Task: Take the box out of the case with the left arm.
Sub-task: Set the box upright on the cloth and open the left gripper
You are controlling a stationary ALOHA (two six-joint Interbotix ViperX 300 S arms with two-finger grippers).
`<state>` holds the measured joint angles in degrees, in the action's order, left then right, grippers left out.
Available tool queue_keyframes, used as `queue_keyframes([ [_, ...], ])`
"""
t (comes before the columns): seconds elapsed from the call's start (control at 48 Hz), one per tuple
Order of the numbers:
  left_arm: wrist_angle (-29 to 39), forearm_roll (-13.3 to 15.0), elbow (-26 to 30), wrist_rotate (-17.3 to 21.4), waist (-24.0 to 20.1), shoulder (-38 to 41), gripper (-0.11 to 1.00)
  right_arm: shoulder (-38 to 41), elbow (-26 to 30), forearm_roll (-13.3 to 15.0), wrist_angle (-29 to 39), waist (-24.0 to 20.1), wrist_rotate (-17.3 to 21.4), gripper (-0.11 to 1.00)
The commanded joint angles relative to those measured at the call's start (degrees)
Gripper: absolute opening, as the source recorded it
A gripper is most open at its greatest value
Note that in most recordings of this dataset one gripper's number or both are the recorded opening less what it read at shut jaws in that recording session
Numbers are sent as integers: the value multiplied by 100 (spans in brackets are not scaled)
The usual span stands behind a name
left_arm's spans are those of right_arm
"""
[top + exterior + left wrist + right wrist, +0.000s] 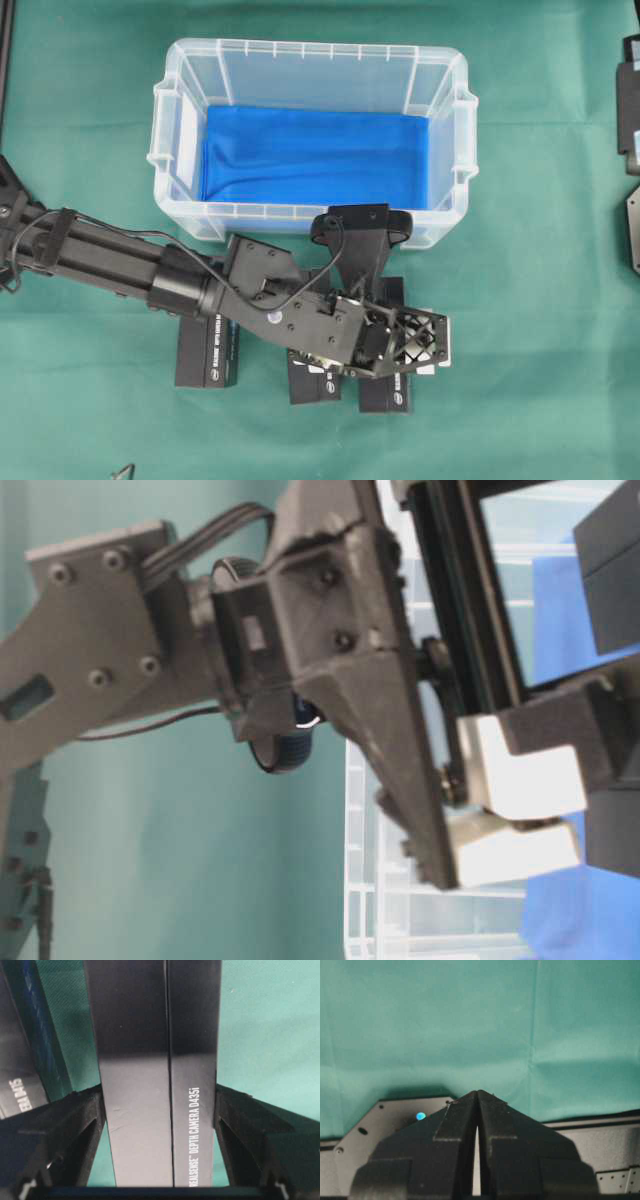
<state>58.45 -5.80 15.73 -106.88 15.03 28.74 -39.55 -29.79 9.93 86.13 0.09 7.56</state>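
black box [159, 1075] clamped between both fingers [65, 1130] | second box [25, 1045] left | green cloth [270, 1030]

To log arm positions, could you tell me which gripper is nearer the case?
Left. The left gripper is just in front of the case, gripping a box. The right gripper is off by the table's edge.

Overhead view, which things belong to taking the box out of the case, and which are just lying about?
Job in hand: case, nothing in it but its blue lining; black box, clamped in the left gripper outside the case.
Lying about: two spare boxes on the green cloth.
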Motion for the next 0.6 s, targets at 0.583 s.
queue_keyframes([
  [0.583, -35, -9, -132, -35, -9, -281, 83, 0, 70, 0, -35, 0, -9, 1],
])
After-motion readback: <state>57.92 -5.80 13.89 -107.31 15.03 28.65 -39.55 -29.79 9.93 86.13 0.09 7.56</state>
